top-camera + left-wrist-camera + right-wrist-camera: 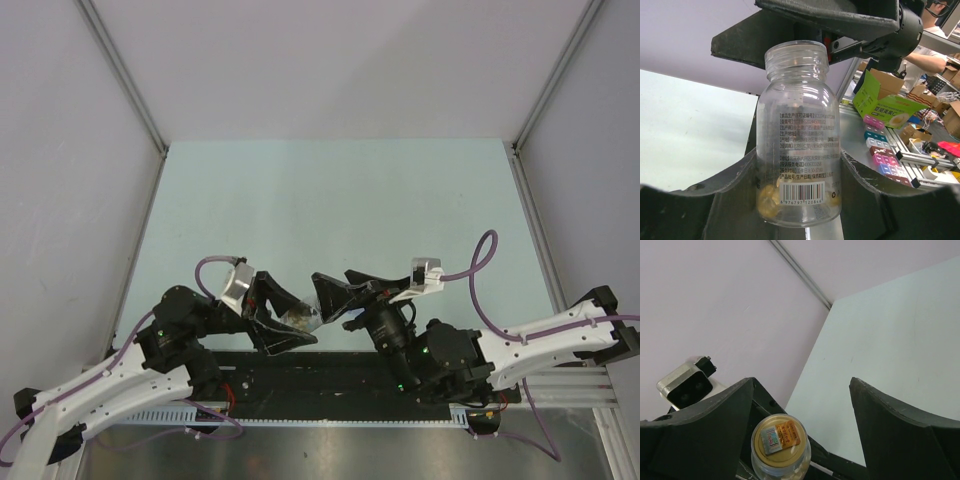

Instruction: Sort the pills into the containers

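Observation:
A clear plastic pill bottle [797, 135] stands between the fingers of my left gripper [797, 192], which is shut on its lower body. Yellow pills [771, 200] lie at the bottle's bottom. In the top view the bottle [298, 320] hangs high over the table's near edge, held by the left gripper [292, 328]. My right gripper [332, 296] faces it, open. In the right wrist view the bottle's gold top with a sticker [781, 440] sits below the right gripper [801, 385], close to its left finger [715, 425] and apart from the other. No containers show on the table.
The pale green table [330, 200] stretches away behind both grippers, with grey walls on three sides. Beyond the right wall, off the table, several coloured pill-box strips [882, 150] and a green carton [880, 100] lie on a bench.

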{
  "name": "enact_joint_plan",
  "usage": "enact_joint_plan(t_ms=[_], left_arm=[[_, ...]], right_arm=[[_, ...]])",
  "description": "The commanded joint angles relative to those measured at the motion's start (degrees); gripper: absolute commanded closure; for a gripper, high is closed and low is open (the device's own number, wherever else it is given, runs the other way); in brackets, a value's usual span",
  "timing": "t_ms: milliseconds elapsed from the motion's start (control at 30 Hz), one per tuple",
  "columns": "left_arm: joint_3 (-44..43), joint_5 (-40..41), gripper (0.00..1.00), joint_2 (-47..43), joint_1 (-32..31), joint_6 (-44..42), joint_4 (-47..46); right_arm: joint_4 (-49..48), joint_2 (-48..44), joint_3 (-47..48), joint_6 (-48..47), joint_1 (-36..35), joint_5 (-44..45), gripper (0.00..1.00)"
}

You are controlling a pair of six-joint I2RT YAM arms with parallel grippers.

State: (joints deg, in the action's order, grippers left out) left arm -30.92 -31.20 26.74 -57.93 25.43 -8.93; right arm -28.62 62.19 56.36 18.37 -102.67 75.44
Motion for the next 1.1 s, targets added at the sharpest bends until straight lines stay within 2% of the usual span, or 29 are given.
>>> enact_joint_plan(t_ms=[0,333,633,1067], left_arm=[[-1.0,0.5,0.99,0.0,0.1,-0.5,-2.7],[-0.8,1.0,1.00,0.2,0.1,-0.3,-2.7],[-1.0,1.4,1.00,0.3,0.1,-0.3,-2.7],[-1.1,1.5,1.00,0.5,0.2,-0.2,-2.7]], right_arm=[[-2.3,-1.2,2.4,1.0,-0.2,3.5,0.18],[-1.5,-0.9,2.4,2.5,-0.1,0.2,0.22],[5.6,-0.8,3.2,9.0,-0.3,-2.0,0.24],[7.4,0.0,3.5,11.3,-0.3,-4.0,0.29]])
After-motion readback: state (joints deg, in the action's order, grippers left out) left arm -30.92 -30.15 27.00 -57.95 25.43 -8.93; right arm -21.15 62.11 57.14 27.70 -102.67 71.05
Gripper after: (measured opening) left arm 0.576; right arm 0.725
